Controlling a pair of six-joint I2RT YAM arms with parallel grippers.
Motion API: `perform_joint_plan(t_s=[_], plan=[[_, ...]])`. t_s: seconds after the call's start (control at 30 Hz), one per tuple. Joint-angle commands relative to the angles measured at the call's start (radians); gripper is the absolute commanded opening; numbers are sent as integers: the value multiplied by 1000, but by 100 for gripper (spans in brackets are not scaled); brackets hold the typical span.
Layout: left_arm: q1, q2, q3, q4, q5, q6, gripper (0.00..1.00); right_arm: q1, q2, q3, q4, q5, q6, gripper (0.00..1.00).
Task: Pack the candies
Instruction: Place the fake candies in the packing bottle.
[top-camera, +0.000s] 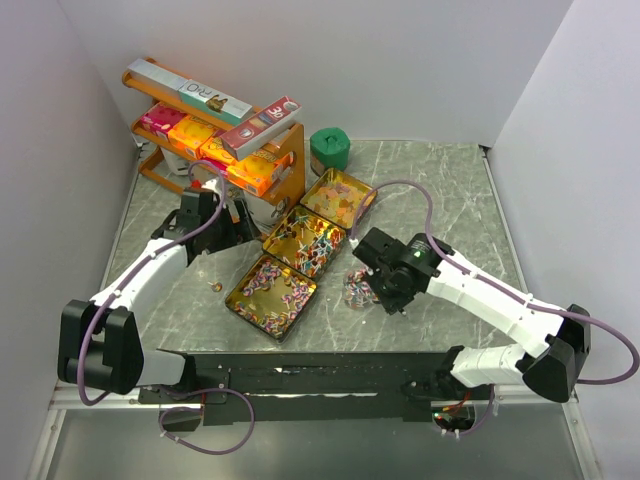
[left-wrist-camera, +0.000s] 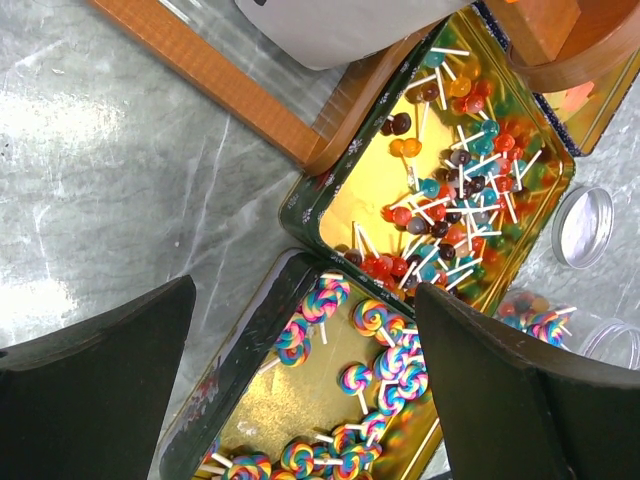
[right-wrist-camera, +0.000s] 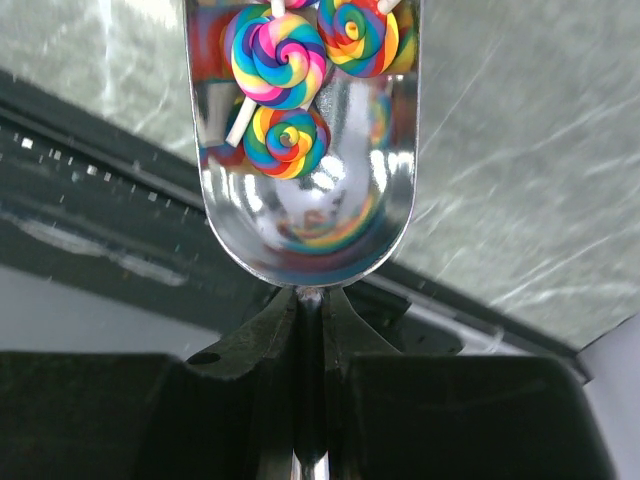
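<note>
Three gold tins lie in a diagonal row. The near tin (top-camera: 240, 295) (left-wrist-camera: 250, 400) holds rainbow-swirl lollipop candies (left-wrist-camera: 385, 360). The middle tin (top-camera: 283, 228) (left-wrist-camera: 345, 190) holds red, blue and orange ball candies (left-wrist-camera: 450, 190), and the far tin (top-camera: 352, 182) holds orange-yellow ones. My left gripper (top-camera: 238, 224) (left-wrist-camera: 305, 375) hangs open over the marble just left of the middle tin with nothing in it. My right gripper (top-camera: 383, 278) (right-wrist-camera: 310, 300) is shut on the handle of a metal scoop (right-wrist-camera: 305, 215). Several swirl candies (right-wrist-camera: 280, 60) lie in the scoop, right of the near tin.
An orange wooden rack (top-camera: 290, 160) (left-wrist-camera: 220, 80) with coloured boxes stands at the back left, a green object (top-camera: 329, 150) beside it. A round lid (left-wrist-camera: 583, 226) and a clear jar rim (left-wrist-camera: 610, 340) lie right of the tins. A stray candy (top-camera: 215, 285) lies on the marble.
</note>
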Motion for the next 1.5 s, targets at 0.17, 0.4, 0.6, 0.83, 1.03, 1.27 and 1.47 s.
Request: perform_joint_plan(t_s=[0.17, 0.4, 0.6, 0.83, 1.03, 1.27, 1.47], plan=[[-4, 0, -23, 55, -13, -23, 96, -27, 45, 78, -150, -111, 82, 0], [-4, -10, -33, 62, -16, -26, 96, -95, 94, 135, -191, -220, 70, 0], [-4, -16, -46, 73, -18, -26, 96, -129, 84, 93, -173, -325, 74, 0], [-4, -22, -56, 75, -28, -20, 96, -164, 69, 18, -141, -424, 85, 0], [-4, -17, -53, 75, -35, -18, 96, -227, 42, -23, -112, -506, 96, 0], [-4, -8, -52, 76, -39, -23, 96, -307, 56, 10, -113, -585, 71, 0], [-4, -7, -50, 76, -51, -21, 96, -362, 64, 20, -97, -722, 59, 0]])
